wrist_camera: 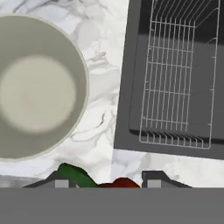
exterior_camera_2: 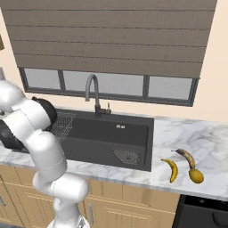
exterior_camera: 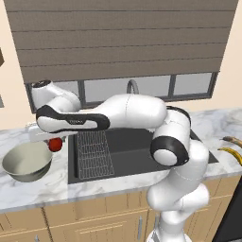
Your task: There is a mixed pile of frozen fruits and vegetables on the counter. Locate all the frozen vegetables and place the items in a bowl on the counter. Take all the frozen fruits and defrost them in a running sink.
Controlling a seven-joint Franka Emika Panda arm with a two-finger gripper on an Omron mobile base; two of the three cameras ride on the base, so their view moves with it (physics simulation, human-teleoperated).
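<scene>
On the far left of the marble counter [exterior_camera: 28,198] sits the wide grey-beige bowl [exterior_camera: 27,162], pale inside and with nothing in it. Just to its right, over the strip of counter between bowl and sink, the arm reaches across with its gripper [wrist_camera: 104,181] pointing down; a small red vegetable with a green stalk [exterior_camera: 56,144] sits between the two dark fingertips [wrist_camera: 61,179], so the jaws are partly closed around it and it is held up, beside the bowl's rim rather than over its middle. Next comes the black sink [exterior_camera: 132,156], with a wire grid rack [exterior_camera: 94,153] in its left half, a drain strainer [exterior_camera_2: 127,156] towards its near right corner and a dark gooseneck tap [exterior_camera_2: 92,93] at the far edge under the window. Well to the right of the sink, on the counter, lie two curved bananas [exterior_camera_2: 173,169] with dark tips, and just beside them on the right a small yellow-orange roundish piece [exterior_camera_2: 196,175]
</scene>
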